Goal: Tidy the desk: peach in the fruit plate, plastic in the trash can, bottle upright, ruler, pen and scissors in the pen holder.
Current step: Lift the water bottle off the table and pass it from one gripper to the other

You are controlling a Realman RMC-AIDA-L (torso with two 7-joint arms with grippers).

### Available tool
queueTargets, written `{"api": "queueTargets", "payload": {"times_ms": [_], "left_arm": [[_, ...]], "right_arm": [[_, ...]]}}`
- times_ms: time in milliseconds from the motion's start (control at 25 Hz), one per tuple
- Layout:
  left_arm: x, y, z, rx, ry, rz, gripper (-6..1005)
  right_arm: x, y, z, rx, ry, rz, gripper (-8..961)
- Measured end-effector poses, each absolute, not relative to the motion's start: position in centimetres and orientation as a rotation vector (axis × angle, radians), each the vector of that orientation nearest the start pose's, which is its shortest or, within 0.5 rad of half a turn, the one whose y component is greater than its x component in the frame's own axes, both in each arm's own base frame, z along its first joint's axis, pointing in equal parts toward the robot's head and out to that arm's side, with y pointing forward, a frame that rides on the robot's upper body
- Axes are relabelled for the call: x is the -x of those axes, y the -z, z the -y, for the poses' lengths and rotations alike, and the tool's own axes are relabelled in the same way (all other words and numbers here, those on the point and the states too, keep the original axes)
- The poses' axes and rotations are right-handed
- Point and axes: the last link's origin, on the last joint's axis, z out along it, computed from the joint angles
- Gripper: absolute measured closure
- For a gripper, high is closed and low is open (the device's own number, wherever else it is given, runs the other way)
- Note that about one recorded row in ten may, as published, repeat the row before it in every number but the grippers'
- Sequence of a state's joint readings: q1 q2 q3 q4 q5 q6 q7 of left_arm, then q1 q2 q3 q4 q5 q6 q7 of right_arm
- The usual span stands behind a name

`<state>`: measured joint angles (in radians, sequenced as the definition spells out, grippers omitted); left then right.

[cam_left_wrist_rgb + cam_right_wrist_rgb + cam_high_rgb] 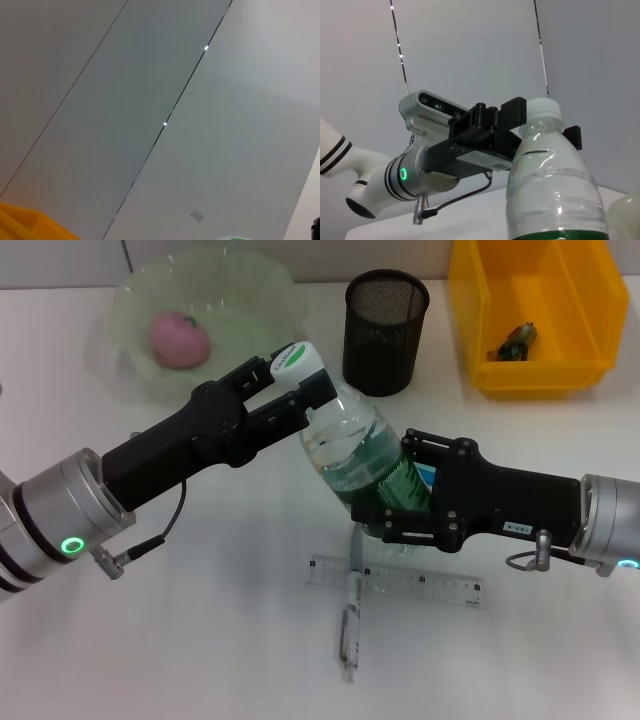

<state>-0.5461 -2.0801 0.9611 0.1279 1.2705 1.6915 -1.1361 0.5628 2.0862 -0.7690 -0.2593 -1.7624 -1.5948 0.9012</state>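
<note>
On the white desk [200, 640], the left gripper [296, 380] pinches the cap of the tilted water bottle [360, 460] while the right gripper [405, 502] clamps its lower body, near the ruler [395, 582].

Left hand [290, 380] clamped shut, right hand [405, 495] clamped shut, arms converging

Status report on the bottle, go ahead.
Left end effector shut on bottle neck; right end effector shut on its base. Bottle tilted, not upright. Ruler and pen lie just below.
</note>
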Motion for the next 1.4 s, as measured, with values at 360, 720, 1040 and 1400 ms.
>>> {"api": "queueTargets", "payload": {"times_ms": [360, 720, 1040, 1400], "left_arm": [[22.99, 4.03, -29.44, 2.414, 1.504, 0.804, 327], [22.83, 3.99, -29.63, 2.415, 1.506, 0.803, 413], [22.93, 3.93, -29.69, 2.403, 1.507, 0.808, 541], [22.87, 3.9, -29.71, 2.403, 1.511, 0.805, 547]], "right_arm": [[-24.05, 5.68, -29.65, 2.704, -1.065, -0.349, 189], [-23.9, 5.85, -29.66, 2.709, -1.068, -0.353, 188], [-23.83, 5.99, -29.61, 2.714, -1.069, -0.347, 187], [-23.73, 5.87, -29.67, 2.72, -1.074, -0.345, 186]]}}
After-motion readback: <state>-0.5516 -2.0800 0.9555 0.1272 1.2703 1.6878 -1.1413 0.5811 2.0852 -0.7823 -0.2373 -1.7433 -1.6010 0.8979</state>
